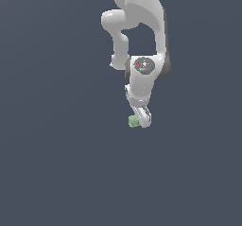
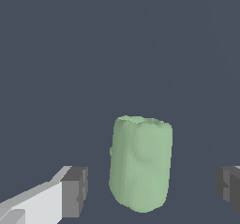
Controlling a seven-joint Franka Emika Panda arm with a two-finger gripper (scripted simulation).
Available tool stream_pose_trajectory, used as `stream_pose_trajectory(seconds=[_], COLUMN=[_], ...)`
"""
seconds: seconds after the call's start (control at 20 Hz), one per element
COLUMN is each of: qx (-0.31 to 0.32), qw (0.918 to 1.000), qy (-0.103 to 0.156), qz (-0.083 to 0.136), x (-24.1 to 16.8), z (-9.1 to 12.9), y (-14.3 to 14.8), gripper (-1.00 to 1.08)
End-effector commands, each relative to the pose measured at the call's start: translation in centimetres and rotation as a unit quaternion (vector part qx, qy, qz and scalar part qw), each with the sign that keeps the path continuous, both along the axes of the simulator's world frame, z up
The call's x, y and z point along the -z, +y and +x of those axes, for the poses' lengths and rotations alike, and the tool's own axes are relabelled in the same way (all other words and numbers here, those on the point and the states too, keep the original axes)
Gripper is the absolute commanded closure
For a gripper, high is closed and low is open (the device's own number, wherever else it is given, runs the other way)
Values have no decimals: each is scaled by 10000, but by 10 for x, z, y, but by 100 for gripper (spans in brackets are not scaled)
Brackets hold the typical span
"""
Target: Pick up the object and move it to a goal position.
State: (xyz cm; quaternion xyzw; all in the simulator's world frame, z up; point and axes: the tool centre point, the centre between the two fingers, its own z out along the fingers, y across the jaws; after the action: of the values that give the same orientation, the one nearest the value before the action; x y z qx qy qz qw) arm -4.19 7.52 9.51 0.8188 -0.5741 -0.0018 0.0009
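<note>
Pale green and lumpy, the object (image 2: 140, 163) sits between my two dark finger pads (image 2: 75, 191) in the wrist view, with bare floor showing on either side of it, so neither pad touches it. My gripper (image 2: 152, 190) is spread wide, holding nothing; the gap to one pad looks narrower than the gap to the other. The piece stands as a rounded, upright block with a flattish end and a shallow dent down its face.

From the exterior view, my white arm (image 1: 139, 21) reaches down over the plain dark grey floor (image 1: 56, 173), and my gripper (image 1: 142, 118) hangs low at its end. The object (image 1: 133, 121) shows as a small green lump at my fingertips, peeking out toward the exterior view's left, partly hidden behind my fingers. Whether it rests on the floor I cannot tell for certain.
</note>
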Motion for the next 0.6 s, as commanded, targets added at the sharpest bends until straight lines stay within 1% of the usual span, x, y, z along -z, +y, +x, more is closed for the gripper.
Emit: stream_pose_trajectory(seconds=[0.0, 0.3, 0.55], qx=[174, 393, 399], qw=[9998, 9992, 9992], qy=[-9, -18, -18], qz=[-2, -4, -4], x=[2, 4, 4], z=[-1, -3, -3], y=[2, 6, 6], gripper=[-92, -92, -92])
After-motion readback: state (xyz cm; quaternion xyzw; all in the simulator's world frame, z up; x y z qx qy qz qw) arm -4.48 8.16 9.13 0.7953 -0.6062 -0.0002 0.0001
